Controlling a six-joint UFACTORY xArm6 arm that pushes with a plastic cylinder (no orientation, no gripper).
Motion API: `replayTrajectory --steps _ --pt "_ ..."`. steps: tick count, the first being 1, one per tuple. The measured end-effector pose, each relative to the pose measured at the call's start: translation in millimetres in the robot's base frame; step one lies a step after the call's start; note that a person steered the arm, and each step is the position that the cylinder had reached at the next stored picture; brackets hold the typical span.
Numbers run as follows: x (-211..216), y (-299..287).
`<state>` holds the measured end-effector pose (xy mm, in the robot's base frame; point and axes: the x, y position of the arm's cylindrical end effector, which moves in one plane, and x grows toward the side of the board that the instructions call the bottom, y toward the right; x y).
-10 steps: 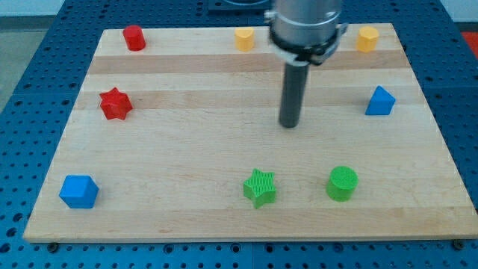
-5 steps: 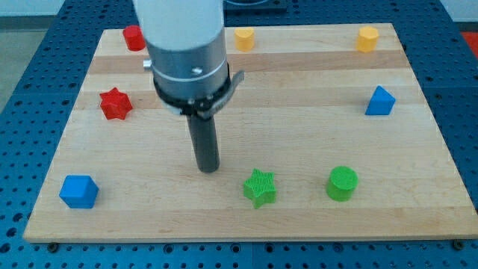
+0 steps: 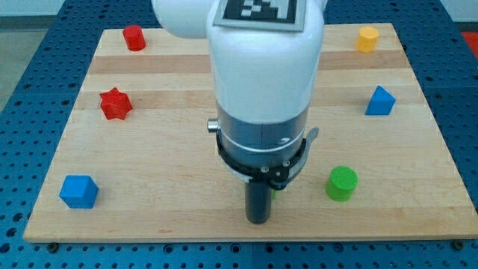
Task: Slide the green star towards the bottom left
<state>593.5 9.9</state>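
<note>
Arm over the board, rod set low by the green cylinder

The wooden board [image 3: 149, 97] is partly covered by the arm [image 3: 261, 90], which has no jaws, only a rod. My tip [image 3: 258, 221] rests near the bottom edge, left of the green cylinder [image 3: 343, 183]. The green star is almost wholly hidden behind the rod, further left of that cylinder. I judge the tip should get to the star's upper right, then push steadily toward the blue cube [image 3: 78, 191].

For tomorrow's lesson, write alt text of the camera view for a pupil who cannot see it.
My tip sits near the wooden board's bottom edge, and the arm hides the green star. A green cylinder stands to its right, a blue cube far left.
</note>
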Motion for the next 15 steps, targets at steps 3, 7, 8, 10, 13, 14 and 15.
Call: replayTrajectory --steps 3,7,8,10,13,14,15 --pt "-25 29" --pt "-77 15" --pt "-78 -10" --pt "-104 -28" --pt "-111 -80" --pt "-109 -113" --pt "-108 -139"
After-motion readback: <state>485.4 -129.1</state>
